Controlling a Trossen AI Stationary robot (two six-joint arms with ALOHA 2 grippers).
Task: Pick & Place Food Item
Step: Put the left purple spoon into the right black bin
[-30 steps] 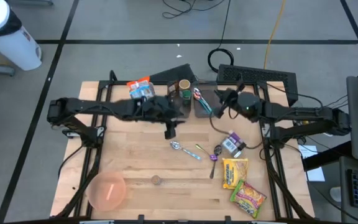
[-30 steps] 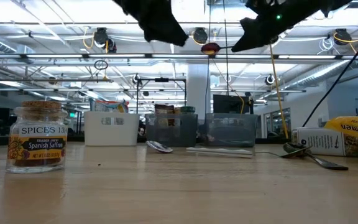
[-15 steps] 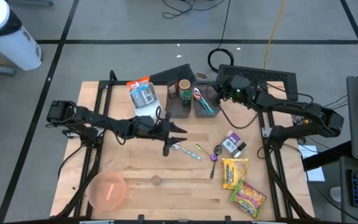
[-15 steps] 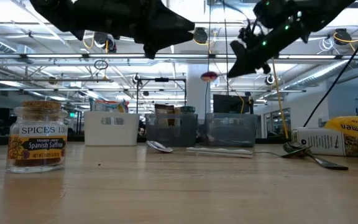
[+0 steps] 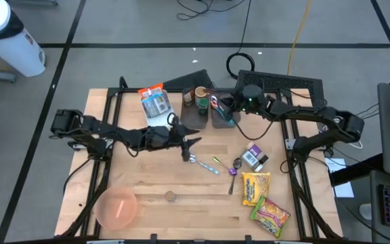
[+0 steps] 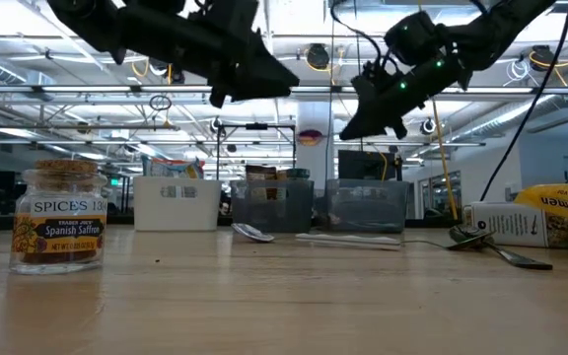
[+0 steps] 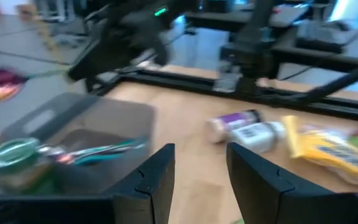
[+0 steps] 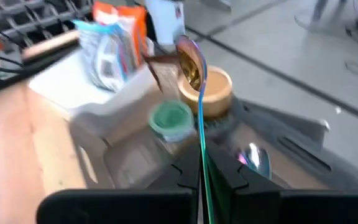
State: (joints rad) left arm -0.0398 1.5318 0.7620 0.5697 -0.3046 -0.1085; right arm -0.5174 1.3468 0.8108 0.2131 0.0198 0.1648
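Right gripper (image 8: 201,177) clamped on a spoon (image 8: 194,68), held over the grey bins at the table's far edge.

Spoon handle is pinched tight between the fingers, bowl pointing away from the wrist, above the right-hand bin (image 5: 223,114) that holds other utensils. Left gripper (image 5: 193,141) hovers mid-table with its jaws partly apart, nothing between them, well above a metal spoon (image 5: 192,159) lying on the table (image 5: 202,203). Ramen packs (image 5: 256,188) sit by the right edge, spice jar (image 6: 59,217) near the front edge.

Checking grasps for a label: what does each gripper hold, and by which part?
The right gripper pinches a spoon by its thin handle, bowl forward. The left gripper holds nothing.
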